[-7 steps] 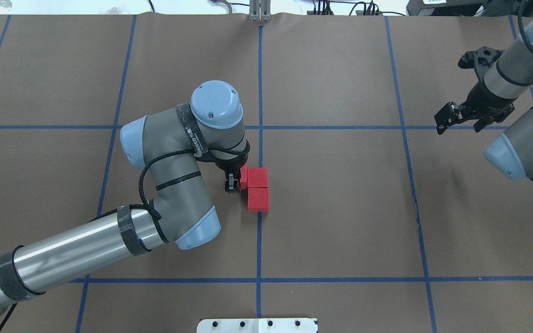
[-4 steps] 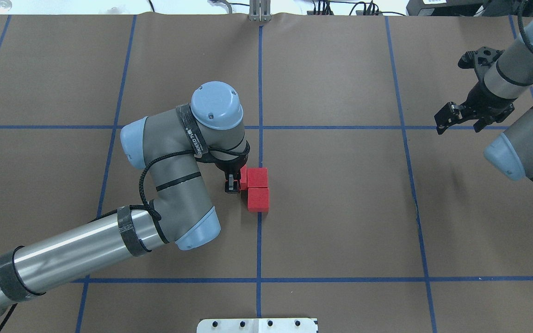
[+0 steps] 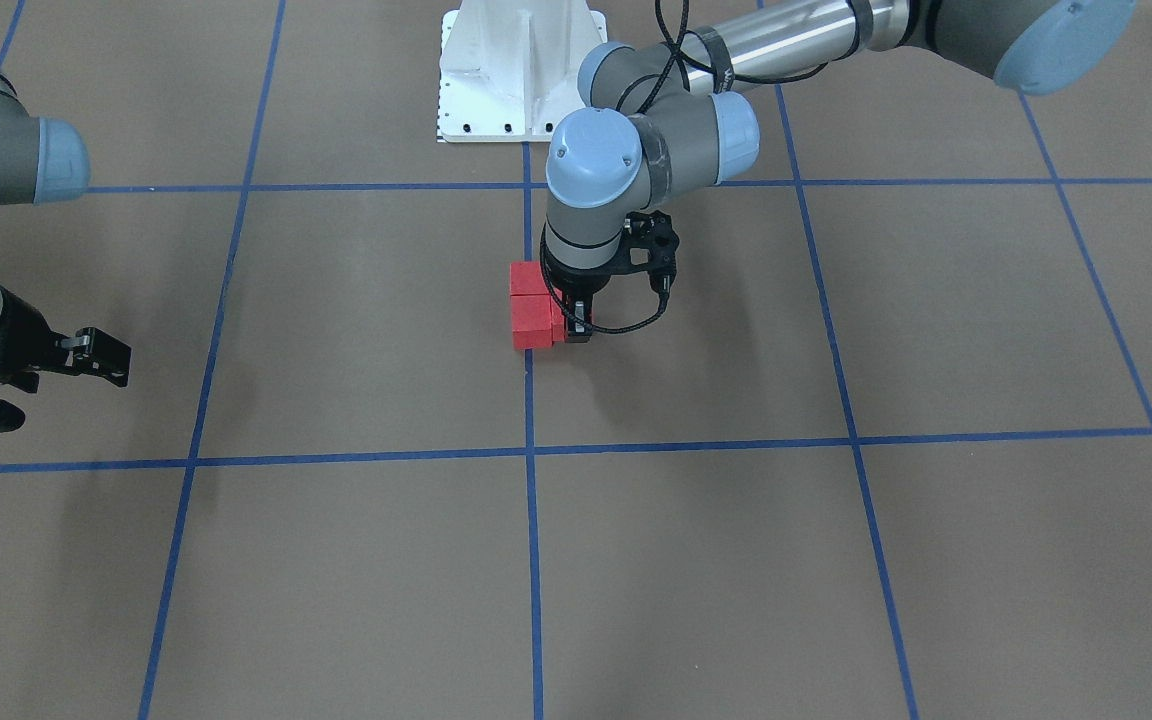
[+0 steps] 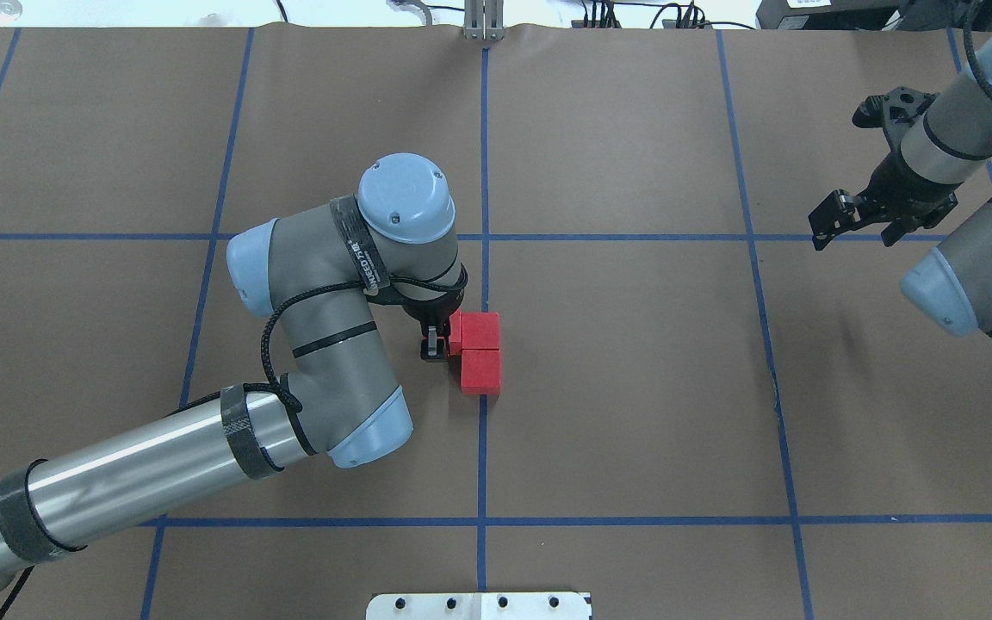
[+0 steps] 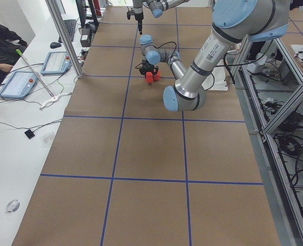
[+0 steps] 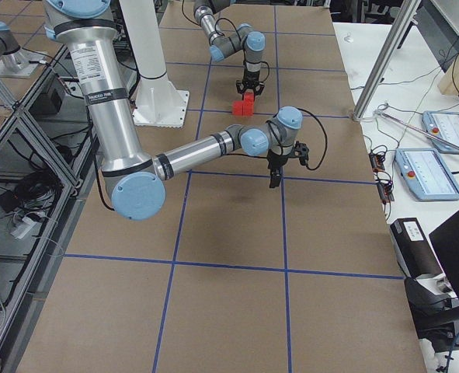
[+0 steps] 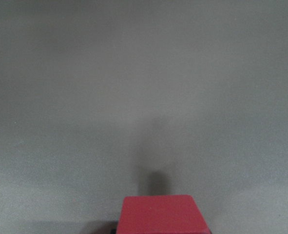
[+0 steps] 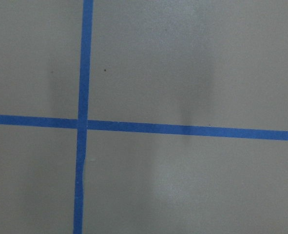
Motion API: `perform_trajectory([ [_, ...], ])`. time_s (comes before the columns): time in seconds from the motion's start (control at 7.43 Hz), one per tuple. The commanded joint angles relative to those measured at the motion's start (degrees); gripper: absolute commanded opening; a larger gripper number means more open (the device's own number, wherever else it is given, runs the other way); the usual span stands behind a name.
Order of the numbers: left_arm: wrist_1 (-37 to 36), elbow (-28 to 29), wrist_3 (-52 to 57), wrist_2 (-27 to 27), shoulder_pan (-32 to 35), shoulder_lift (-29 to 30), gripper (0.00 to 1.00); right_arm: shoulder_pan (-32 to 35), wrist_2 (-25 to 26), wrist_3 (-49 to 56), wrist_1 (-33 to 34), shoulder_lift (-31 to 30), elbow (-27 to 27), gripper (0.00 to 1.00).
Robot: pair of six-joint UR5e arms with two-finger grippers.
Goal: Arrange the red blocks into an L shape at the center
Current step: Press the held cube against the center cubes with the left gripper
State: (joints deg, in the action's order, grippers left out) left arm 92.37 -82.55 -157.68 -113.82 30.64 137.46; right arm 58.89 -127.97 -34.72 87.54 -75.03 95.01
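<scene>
Status, from the robot side outward: the white pedestal base (image 4: 479, 605) sits at the near edge and isn't part of the job. Ahead of it the centre line (image 4: 481, 448) runs up the table (image 4: 634, 387) to the red blocks. Near block (image 4: 480, 372) lies flat, right on the line. Far block (image 4: 480, 330) is butted against its far face in the same column, and the edges look flush from overhead. Third block (image 4: 455, 332) sits on the robot's-left side of the far block, touching or nearly so. Left arm (image 4: 324, 301) hides most of it, so the seam can't be checked. That gives the L: two in a column on the line, one off the far end to the left. Left gripper (image 4: 434, 344) is down at table level on the third block and looks clamped on it. Its wrist view shows a red top face at bottom centre with the fingers out of frame, so that's a judgement. Can't tell whether the block is fully seated. Farther out and well off to the right, right gripper (image 4: 856, 232) hangs over a tape crossing (image 8: 83, 122), jaws spread, holding nothing. Estimate: placement is essentially done, with the shape at centre. To do: let go of the third block, lift clear without dragging it, confirm the seam is tight.
</scene>
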Motion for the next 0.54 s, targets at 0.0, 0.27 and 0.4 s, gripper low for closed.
perform_trajectory([
  [0.0,0.0,0.0,0.0,0.0,-0.1,-0.1,0.00,0.0,0.0,0.0,0.0,0.1,0.0,1.00],
  [0.27,0.0,0.0,0.1,0.0,-0.2,-0.1,0.00,0.0,0.0,0.0,0.0,0.1,0.0,1.00],
  [0.4,0.0,0.0,0.0,0.0,-0.4,-0.1,0.00,0.0,0.1,0.1,0.0,0.1,-0.1,1.00],
])
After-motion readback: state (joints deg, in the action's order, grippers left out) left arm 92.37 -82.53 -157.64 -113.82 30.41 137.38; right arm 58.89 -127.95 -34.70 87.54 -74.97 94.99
